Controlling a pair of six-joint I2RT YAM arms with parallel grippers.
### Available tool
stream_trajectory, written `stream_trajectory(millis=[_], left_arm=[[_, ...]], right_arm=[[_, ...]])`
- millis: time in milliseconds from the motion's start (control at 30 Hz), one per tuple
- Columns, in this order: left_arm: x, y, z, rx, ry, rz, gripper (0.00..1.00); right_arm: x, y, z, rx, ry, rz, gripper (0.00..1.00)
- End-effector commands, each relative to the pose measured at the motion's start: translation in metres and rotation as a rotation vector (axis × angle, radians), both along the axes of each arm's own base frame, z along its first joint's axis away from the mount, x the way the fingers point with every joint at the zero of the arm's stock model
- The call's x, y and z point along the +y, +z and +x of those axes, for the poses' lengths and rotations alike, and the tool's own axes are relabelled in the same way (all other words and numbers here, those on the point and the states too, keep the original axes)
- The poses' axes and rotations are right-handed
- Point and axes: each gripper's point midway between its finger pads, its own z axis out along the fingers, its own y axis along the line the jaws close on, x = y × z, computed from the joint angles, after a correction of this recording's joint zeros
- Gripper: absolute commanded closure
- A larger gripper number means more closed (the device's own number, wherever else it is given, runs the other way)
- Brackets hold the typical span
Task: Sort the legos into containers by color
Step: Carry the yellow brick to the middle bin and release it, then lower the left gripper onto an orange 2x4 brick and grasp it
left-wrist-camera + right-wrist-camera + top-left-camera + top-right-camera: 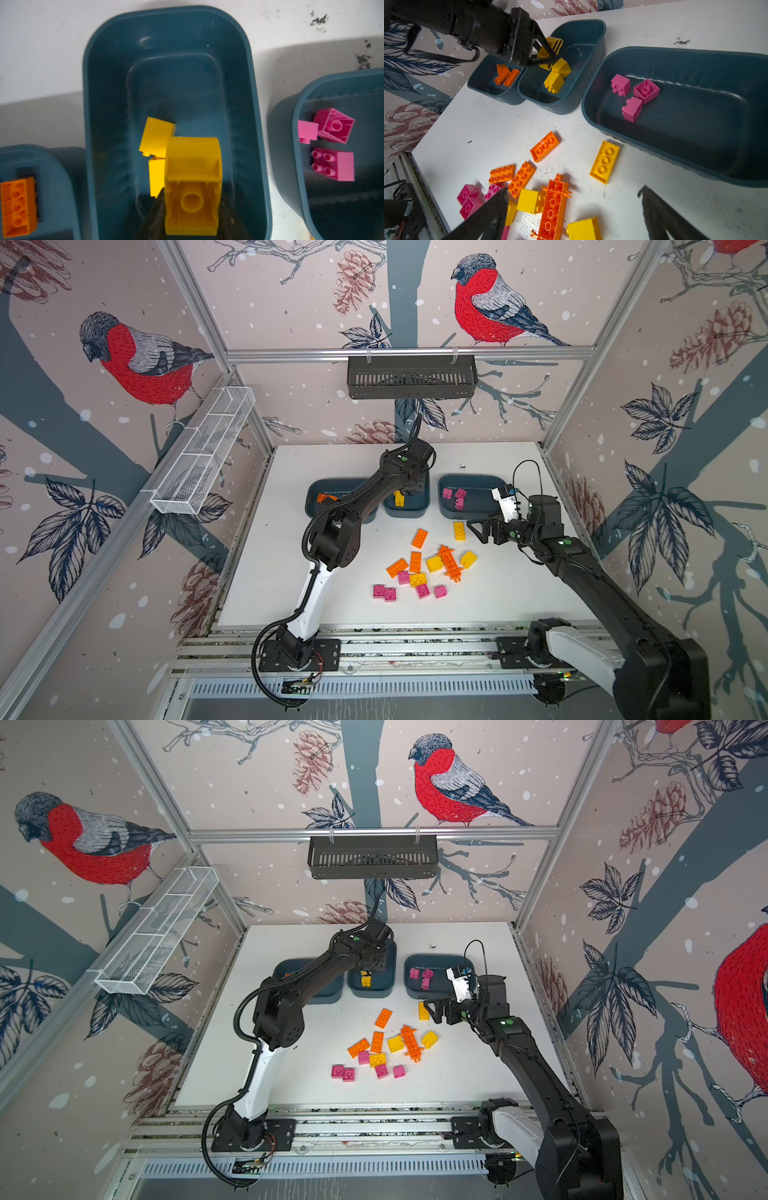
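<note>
Spotting left arm [361,497] covering the middle tub, left claw [550,57] pinching a yellow brick [192,187], right claw [574,193] wide; counting three tubs [405,512], thirteen loose legos [415,562].

The legos [544,146] are smooth, opaque plastic with a soft sheen, and the yellow brick [192,187] gripped in the left tool [550,55] shows moulded ribs and a tube in its hollow underside. The containers [695,166] below and beside that tool are smooth dark teal plastic, glossy enough to carry streaks of light on their inner walls. Under the right tool [572,194], whose fingers [658,212] look matt black, the bench [488,124] is matt white, scuffed and flecked with dark marks.
</note>
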Motion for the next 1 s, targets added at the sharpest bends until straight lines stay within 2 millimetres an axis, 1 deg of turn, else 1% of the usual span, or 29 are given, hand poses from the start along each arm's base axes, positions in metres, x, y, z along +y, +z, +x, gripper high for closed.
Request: stream_trajectory(millis=[0,67,133,167,200,333,467,567,600,700,833,900,967], left_arm=[[-0.003,-0.016,-0.005,0.055,-0.013,-0.005,0.69],[0.000,-0.024,-0.005,0.064,-0.004,0.013,0.66],[0.000,-0.028,-0.005,0.070,-0.002,0.016,0.54],[0.001,-0.029,-0.005,0.075,0.000,0.014,0.43],[0.001,-0.027,-0.006,0.076,0.002,0.013,0.37],[0.008,-0.013,-0.015,0.077,0.002,0.015,0.22],[0.020,0.005,-0.043,0.090,-0.029,0.005,0.18],[0.032,0.016,-0.073,0.103,-0.066,0.011,0.18],[0.038,0.015,-0.085,0.113,-0.080,0.015,0.18],[0.046,0.024,-0.119,0.124,-0.143,-0.021,0.18],[0.064,0.025,-0.152,0.155,-0.186,-0.020,0.19],[0.065,0.028,-0.170,0.154,-0.242,-0.012,0.19],[0.066,0.025,-0.184,0.144,-0.288,0.005,0.19]], right_arm=[[-0.001,0.005,0.004,-0.025,0.002,-0.011,0.01],[-0.002,0.005,0.005,-0.024,0.000,-0.014,0.00],[-0.002,0.005,0.005,-0.023,0.000,-0.014,0.01],[-0.002,0.005,0.005,-0.022,0.000,-0.013,0.01],[-0.002,0.005,0.005,-0.020,0.000,-0.011,0.01],[-0.002,0.005,0.004,-0.020,0.001,-0.009,0.01],[-0.001,0.004,0.004,-0.017,0.001,-0.008,0.00],[-0.001,0.003,0.003,-0.016,0.003,-0.005,0.01],[-0.001,0.003,0.004,-0.016,0.005,-0.004,0.00],[0.001,0.003,0.004,-0.011,0.012,0.005,0.01],[0.004,0.001,0.003,-0.006,0.021,0.009,0.01],[0.004,0.000,0.003,-0.003,0.023,0.009,0.01],[0.005,-0.001,0.002,0.000,0.026,0.008,0.01]])
